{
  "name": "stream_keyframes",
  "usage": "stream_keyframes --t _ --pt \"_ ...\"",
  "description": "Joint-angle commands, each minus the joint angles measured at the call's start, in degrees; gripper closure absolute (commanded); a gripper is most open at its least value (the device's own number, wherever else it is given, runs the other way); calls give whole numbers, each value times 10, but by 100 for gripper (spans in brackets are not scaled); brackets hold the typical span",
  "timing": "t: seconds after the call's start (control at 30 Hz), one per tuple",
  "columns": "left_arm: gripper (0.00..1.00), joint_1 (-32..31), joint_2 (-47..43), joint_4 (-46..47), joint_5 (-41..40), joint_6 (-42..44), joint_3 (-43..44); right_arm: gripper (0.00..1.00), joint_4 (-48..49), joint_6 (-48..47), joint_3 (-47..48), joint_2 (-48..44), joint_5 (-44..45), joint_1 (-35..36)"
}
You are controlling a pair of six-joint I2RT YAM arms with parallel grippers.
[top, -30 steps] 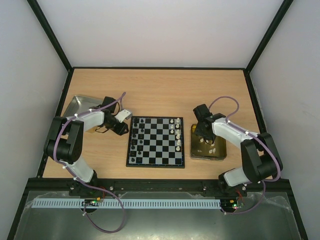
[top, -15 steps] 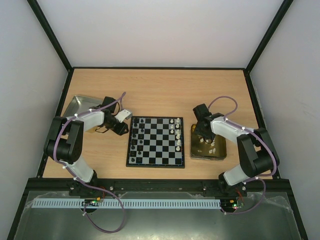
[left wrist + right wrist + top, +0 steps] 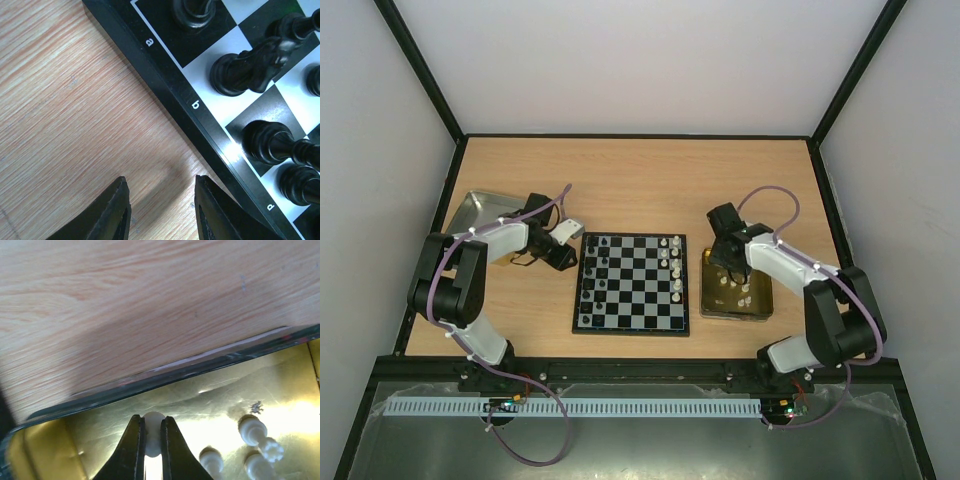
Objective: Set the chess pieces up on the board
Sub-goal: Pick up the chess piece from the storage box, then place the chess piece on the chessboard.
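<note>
The board [image 3: 631,283] lies mid-table with black chess pieces [image 3: 590,272] down its left columns and white ones [image 3: 677,268] on its right side. In the left wrist view, black pieces [image 3: 245,70] stand on the board [image 3: 165,65] near the letters a and b. My left gripper [image 3: 161,190] hangs open over bare wood just off the board's left rim. My right gripper [image 3: 152,424] is shut on a white chess piece [image 3: 153,432] over the gold tray [image 3: 210,390]. Several more white pieces [image 3: 252,430] lie in that tray.
A silver tray [image 3: 480,212] sits at the far left behind the left arm. The gold tray [image 3: 712,305] lies right of the board. Black frame rails and white walls border the wooden table [image 3: 640,180].
The right gripper has closed onto a white piece in the gold tray and its wrist shifted slightly. The left arm has not moved.
</note>
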Motion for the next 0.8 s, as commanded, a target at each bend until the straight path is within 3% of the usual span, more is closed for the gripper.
stream_keyframes --t 0.0,0.37,0.77 --pt "63 6 7 -27 -29 -5 -16 98 -51 -3 41 -31 45 39" --pt "62 10 6 -27 -29 -5 -17 98 -118 31 193 19 66 216" --pt "63 12 4 -28 -26 -4 -15 98 -79 16 180 90 -8 273"
